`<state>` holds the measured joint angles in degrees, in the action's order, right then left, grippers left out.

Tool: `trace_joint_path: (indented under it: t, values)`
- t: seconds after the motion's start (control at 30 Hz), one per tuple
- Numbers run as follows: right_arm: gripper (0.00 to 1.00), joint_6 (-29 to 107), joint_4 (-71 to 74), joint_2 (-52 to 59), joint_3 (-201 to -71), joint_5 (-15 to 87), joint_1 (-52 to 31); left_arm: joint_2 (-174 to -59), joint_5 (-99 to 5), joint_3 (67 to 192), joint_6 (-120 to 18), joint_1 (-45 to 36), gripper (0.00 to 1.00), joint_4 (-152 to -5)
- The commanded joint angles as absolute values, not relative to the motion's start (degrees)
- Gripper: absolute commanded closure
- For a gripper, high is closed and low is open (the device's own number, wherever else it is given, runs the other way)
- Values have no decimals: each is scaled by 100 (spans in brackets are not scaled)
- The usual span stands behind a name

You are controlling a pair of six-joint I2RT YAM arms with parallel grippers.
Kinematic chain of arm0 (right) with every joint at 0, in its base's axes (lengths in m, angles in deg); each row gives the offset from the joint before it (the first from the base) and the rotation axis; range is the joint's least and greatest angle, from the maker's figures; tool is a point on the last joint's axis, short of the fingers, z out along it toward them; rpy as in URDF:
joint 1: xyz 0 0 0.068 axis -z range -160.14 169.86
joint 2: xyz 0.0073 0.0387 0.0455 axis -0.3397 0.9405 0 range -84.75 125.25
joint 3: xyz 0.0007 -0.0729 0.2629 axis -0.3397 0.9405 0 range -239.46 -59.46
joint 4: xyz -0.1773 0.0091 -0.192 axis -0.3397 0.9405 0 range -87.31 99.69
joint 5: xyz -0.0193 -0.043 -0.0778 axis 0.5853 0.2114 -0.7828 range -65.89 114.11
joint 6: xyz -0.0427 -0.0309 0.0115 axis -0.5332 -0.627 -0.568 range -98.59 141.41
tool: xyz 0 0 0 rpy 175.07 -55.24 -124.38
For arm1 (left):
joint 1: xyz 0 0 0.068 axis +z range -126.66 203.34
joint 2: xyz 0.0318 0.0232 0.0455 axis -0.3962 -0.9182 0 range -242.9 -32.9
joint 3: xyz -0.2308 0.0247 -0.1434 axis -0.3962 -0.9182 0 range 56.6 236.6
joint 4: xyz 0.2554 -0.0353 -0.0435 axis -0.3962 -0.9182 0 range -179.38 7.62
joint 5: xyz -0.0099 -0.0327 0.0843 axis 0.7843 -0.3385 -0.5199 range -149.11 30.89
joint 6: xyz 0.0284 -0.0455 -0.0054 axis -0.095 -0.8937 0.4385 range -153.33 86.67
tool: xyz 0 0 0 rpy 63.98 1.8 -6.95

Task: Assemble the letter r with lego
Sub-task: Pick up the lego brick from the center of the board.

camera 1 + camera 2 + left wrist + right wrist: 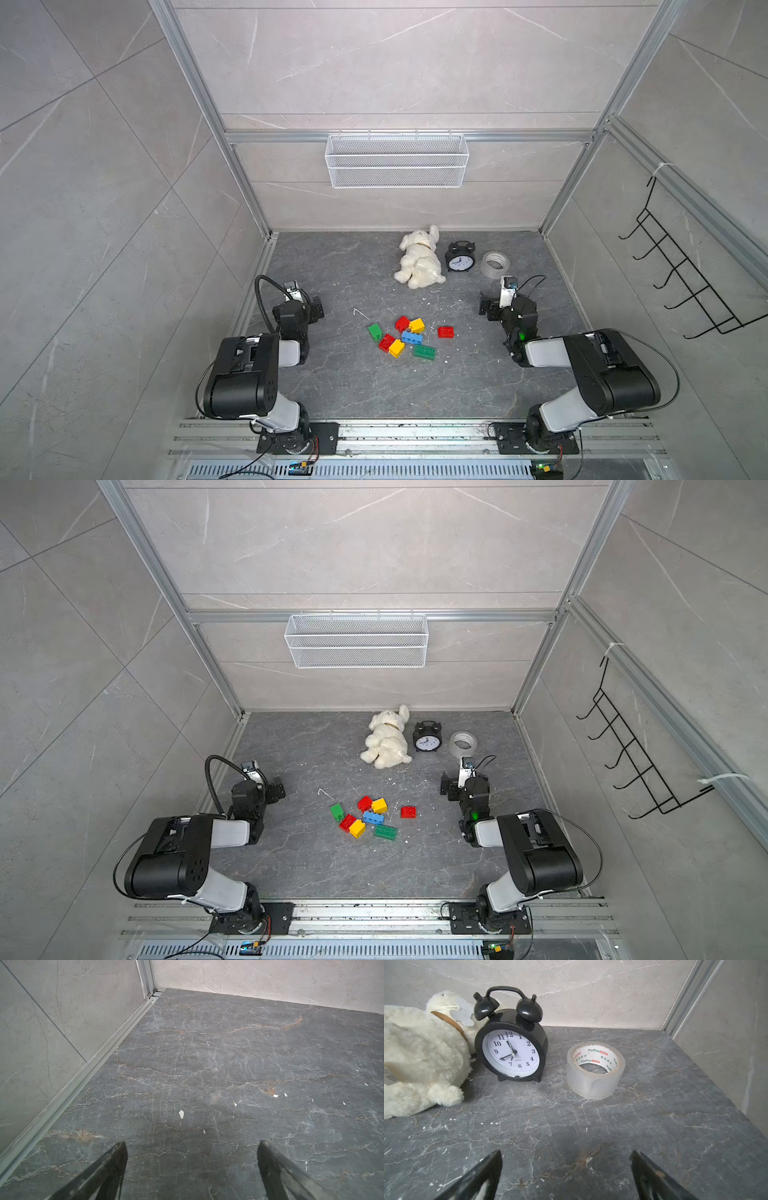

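With jaws wide and empty, the left gripper [318, 309] sits at ten o'clock and the right gripper [484, 303] at two o'clock of the lego bricks [411, 337] scattered mid table [374, 386], so I'd take the lone red brick [445, 331] at three o'clock first, where bare surface surrounds it, well apart from the alarm clock [511, 1053] and tape roll [595, 1070].

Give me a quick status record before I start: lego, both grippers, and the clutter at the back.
lego: eight bricks loose mid-table, no r built; one red brick sits apart from the cluster
left gripper: open, fingers empty, over bare table
right gripper: open, empty, facing the back clutter
back clutter: plush toy, alarm clock, tape roll, in a row, apart from the lego
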<state>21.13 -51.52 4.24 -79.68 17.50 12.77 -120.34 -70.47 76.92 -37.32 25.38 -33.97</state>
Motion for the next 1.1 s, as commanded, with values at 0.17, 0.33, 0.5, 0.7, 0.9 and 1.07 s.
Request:
trace_joint_path:
  t: [0.17, 0.33, 0.5, 0.7, 0.9, 1.07]
  values:
    - [1, 2036, -5125, 314, -7916, 1791, 1295, -11877, -6955, 7670, -3580, 2580, 0, -3281]
    - [1, 2041, -5116, 314, -7918, 1796, 1292, -11877, -6954, 7659, -3579, 2580, 0, -3285]
    - [1, 2036, -5112, 314, -7918, 1795, 1294, -11877, -6964, 7668, -3579, 2580, 0, -3281]
    - [1, 2043, -5113, 314, -7917, 1796, 1293, -11877, -6962, 7656, -3579, 2580, 0, -3281]
    - [1, 2061, -5074, 306, -7941, 1858, 1319, -11885, -6956, 7672, -3589, 2580, 0, -3281]
    - [1, 2192, -4441, 6, -8139, 1504, 1333, -11716, -7186, 7748, -3702, 2580, 0, -3503]
